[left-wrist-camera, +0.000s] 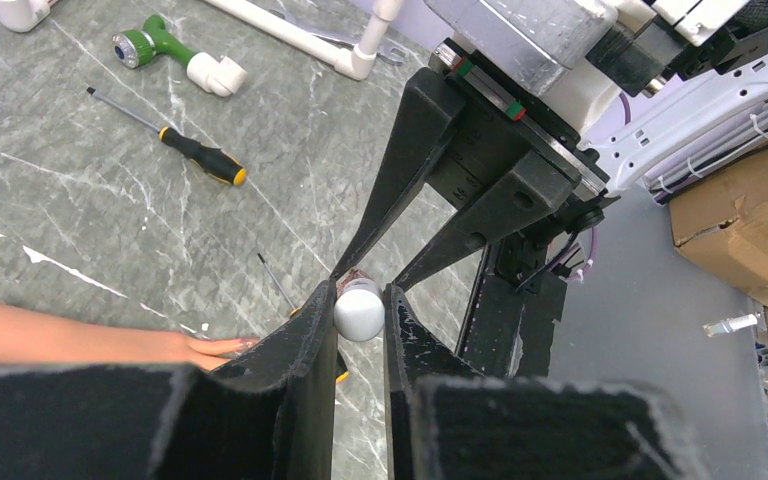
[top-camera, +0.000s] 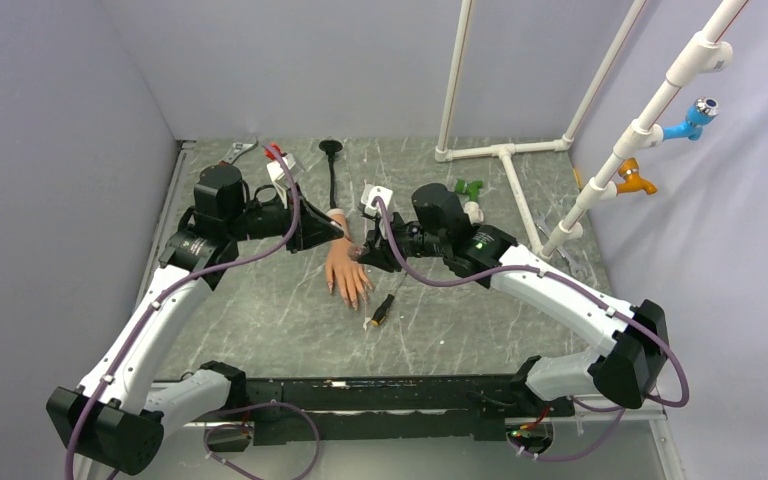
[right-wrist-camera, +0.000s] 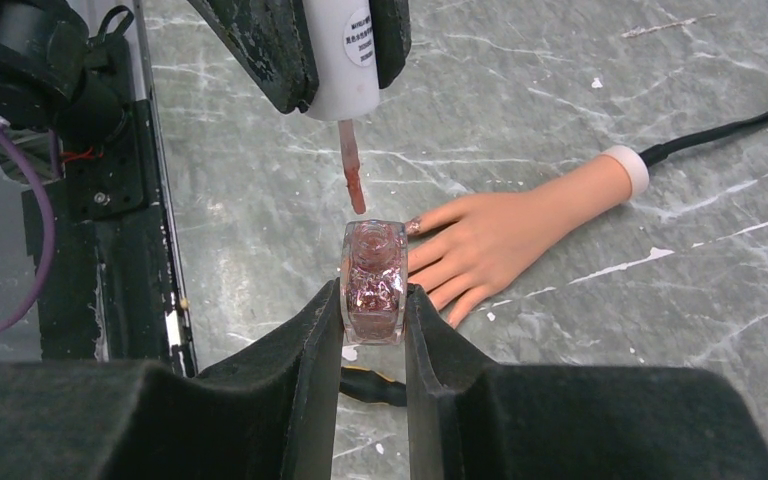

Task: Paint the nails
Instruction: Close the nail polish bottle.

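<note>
The peach mannequin hand [top-camera: 344,268] lies palm down mid-table, its nails [top-camera: 353,298] toward the near edge and its black stalk [top-camera: 334,180] running back. My right gripper [right-wrist-camera: 373,295] is shut on a small clear polish bottle [right-wrist-camera: 373,270] of reddish glitter, held high above the mannequin hand. My left gripper [left-wrist-camera: 360,300] is shut on the white cap [right-wrist-camera: 341,55]. The reddish brush [right-wrist-camera: 353,172] hangs from the cap, its tip just above the bottle's open neck. Both grippers meet high above the hand [right-wrist-camera: 505,235].
A black-and-yellow screwdriver [top-camera: 381,311] lies near the fingertips. Another screwdriver [left-wrist-camera: 175,142] and a green-and-white fitting [left-wrist-camera: 160,48] lie farther right. A white PVC pipe frame [top-camera: 505,160] stands at the back right, a wrench [top-camera: 240,151] at the back left.
</note>
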You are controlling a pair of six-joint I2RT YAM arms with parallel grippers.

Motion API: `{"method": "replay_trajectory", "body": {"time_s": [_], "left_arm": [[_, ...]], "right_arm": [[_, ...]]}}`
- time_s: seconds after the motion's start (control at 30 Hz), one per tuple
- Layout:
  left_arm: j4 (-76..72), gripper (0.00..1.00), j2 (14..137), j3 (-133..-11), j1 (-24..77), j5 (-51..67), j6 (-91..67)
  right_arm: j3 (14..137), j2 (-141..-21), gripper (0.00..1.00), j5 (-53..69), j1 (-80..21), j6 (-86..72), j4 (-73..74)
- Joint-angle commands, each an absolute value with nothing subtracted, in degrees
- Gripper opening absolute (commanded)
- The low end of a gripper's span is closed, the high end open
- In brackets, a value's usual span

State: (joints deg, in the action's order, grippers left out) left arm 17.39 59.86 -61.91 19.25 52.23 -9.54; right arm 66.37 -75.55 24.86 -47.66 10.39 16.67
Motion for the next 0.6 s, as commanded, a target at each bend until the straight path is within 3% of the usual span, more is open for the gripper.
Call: {"method": "replay_trajectory", "body": {"time_s": [0.0, 0.57], "left_arm": [[16.05, 0.0, 59.93, -61.76, 18.99, 53.59, -8.95], [15.61, 0.0, 61.35, -61.01, 19.23, 54.21, -9.6]], "right_arm": [[68.91, -74.73, 0.0, 23.78, -48.1, 11.34, 15.02], [69.51, -74.3, 0.0, 22.38, -48.97, 11.69, 15.73]]}}
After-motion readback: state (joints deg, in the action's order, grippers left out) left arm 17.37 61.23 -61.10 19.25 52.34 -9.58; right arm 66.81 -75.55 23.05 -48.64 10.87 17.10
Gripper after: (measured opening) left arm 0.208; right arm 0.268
